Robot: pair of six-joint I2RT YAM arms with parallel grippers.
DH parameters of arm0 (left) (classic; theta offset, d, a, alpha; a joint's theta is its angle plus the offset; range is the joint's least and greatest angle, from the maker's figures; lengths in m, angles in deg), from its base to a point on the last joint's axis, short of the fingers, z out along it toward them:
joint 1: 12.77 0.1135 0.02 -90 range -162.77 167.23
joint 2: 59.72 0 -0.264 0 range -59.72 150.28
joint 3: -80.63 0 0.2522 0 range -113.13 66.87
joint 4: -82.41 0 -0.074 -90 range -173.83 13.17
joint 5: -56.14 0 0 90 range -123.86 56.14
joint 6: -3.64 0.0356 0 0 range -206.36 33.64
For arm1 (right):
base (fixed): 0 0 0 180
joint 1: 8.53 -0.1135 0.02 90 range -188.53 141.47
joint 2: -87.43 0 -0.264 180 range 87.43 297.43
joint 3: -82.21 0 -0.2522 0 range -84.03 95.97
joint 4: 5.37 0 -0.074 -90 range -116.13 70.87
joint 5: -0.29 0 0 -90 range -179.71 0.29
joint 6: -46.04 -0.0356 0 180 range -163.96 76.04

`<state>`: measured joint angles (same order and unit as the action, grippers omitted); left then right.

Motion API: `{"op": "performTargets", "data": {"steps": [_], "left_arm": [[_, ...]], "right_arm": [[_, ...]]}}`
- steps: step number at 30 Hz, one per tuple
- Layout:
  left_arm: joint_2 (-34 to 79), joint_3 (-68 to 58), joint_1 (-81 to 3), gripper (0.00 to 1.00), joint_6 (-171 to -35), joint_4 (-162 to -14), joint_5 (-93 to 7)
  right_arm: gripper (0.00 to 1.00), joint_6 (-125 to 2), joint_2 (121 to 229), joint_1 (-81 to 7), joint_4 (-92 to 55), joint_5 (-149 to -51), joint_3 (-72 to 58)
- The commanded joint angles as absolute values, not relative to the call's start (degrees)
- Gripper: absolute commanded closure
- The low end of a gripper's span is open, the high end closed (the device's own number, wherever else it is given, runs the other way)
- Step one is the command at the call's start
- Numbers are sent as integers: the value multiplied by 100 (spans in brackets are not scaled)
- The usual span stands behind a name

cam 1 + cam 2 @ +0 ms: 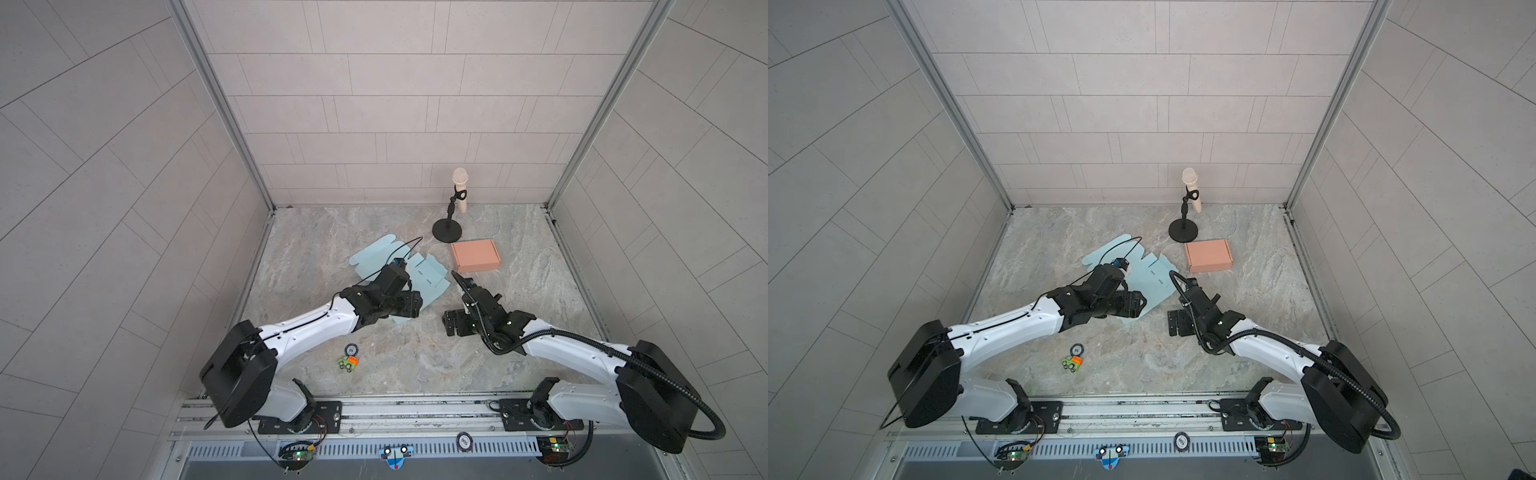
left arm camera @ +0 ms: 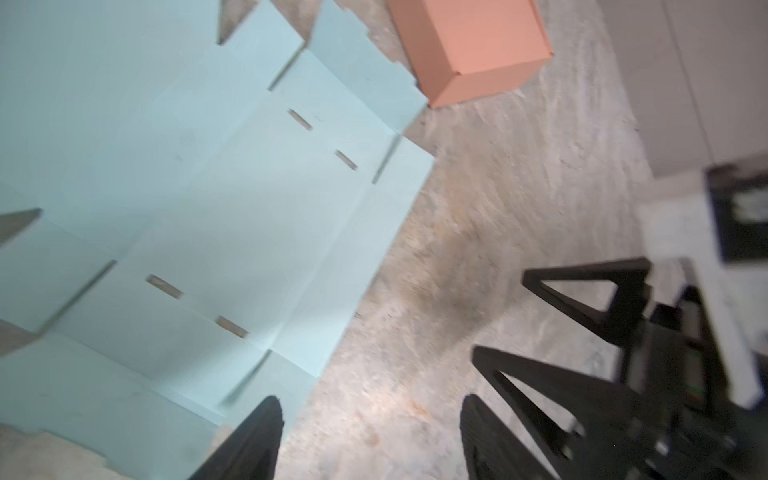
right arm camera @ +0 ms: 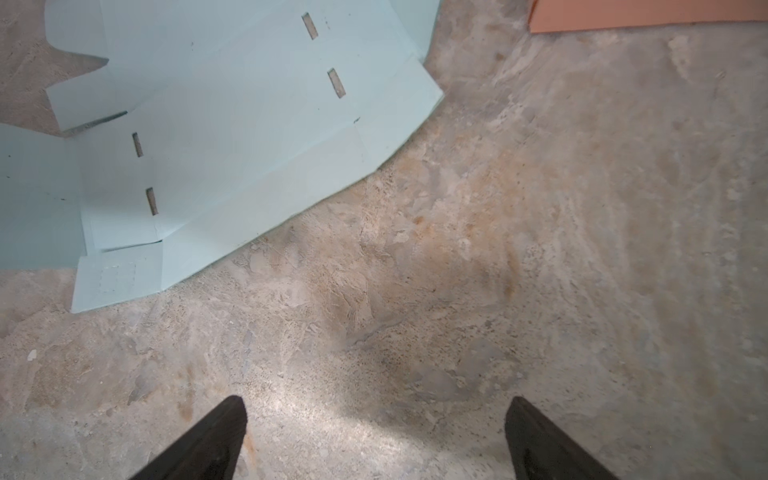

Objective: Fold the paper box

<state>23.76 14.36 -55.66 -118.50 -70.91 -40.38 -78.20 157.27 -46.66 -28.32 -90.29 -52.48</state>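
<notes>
Paper box [image 1: 430,278] lies flat and unfolded in the middle of the counter [image 1: 395,361], my left gripper [image 2: 365,436] spread apart over its near edge, probably to take a flap, while my right gripper [image 3: 376,415] hovers wide apart over bare counter beside it.

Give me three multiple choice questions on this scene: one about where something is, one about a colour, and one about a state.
1. Where is the orange box?
A) beside the mic stand
B) on a shelf
C) in a drawer

2. What colour is the flat sheet?
A) red
B) light blue
C) yellow

3. The right end effector is:
A) shut on the sheet
B) open over bare table
C) holding the box

Answers:
1 A, it lies next to the stand's base.
2 B, it is pale blue in every view.
3 B, its fingers stand apart with only table between them.
</notes>
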Motion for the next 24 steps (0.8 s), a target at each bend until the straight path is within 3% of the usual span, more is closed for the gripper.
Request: {"op": "performTargets", "data": {"steps": [1,6,12,24], "left_arm": [[2778,1164,-5100,27,-11273,-6772,-3911],[3180,1301,-4595,26,-11237,-6958,-3730],[3214,1782,-4592,25,-11197,-7145,-3520],[3192,2953,-5061,29,-11849,-8086,-4217]], "right_arm": [[0,-7973,15529,-4641,-2747,-9024,-5265],[0,-8002,15466,-4634,-2756,-9015,-5274],[0,-7939,15560,-4633,-2767,-9019,-5231],[0,-8026,15776,-4634,-2607,-9080,-5234]]}}
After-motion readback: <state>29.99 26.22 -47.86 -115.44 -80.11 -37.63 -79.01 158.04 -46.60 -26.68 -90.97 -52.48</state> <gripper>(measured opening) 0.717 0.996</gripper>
